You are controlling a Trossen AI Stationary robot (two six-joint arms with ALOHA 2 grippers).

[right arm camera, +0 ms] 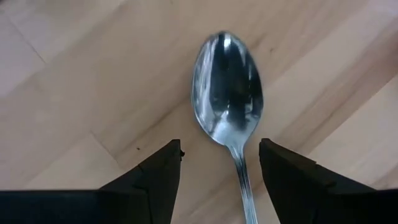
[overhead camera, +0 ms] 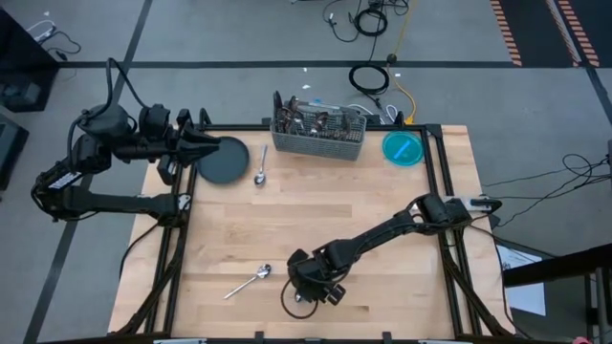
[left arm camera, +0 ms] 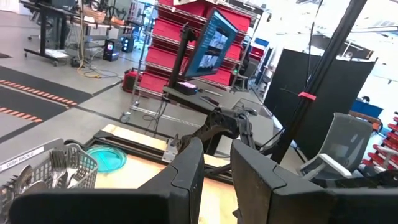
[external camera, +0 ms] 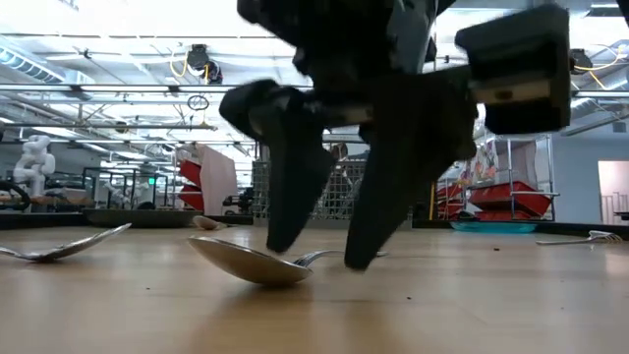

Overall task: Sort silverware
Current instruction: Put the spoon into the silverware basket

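Overhead | wood table [overhead camera: 382, 220]: spoon [right arm camera: 227, 90] | room: red bins [left arm camera: 180, 37]

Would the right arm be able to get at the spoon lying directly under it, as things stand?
Probably yes. The right gripper hangs over the spoon with its jaws open, one on each side of the handle, and only bare table shows around it.
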